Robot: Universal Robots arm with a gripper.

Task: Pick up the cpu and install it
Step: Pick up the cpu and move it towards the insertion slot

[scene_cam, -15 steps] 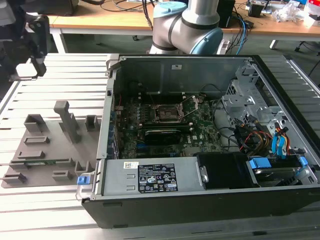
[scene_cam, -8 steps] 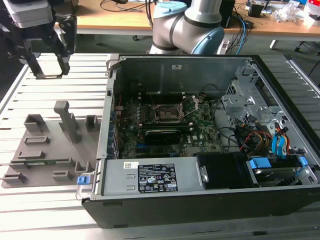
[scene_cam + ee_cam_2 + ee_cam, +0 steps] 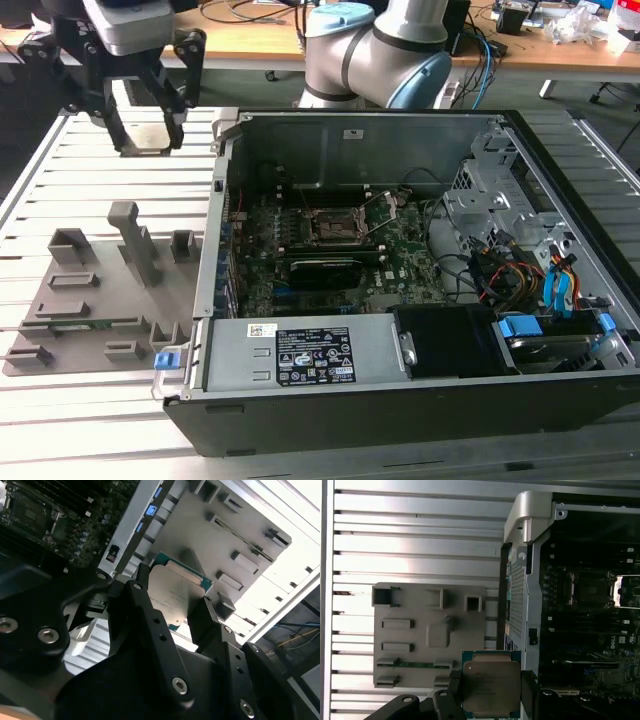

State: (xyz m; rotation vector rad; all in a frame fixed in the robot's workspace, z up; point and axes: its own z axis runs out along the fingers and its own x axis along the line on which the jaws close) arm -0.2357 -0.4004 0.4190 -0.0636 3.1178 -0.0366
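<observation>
1. Black label (image 3: 313, 357) with white print, on the grey cover (image 3: 228, 352) inside the case (image 3: 400, 425): too small to read.
2. Small sticker (image 3: 262, 329) at that cover's corner: unreadable.
3. White sticker (image 3: 355, 133) on the case's far wall: unreadable.
4. Faint print on the cpu (image 3: 491, 687) top: unreadable.

Slatted table (image 3: 60, 420) carries a grey fixture plate (image 3: 110, 298) and open computer case (image 3: 300, 420).

Work surface: white slatted table (image 3: 80, 420).
Behind the table: wooden desk (image 3: 250, 40).
Desk edge: blue cables (image 3: 486, 65) hanging.
</observation>
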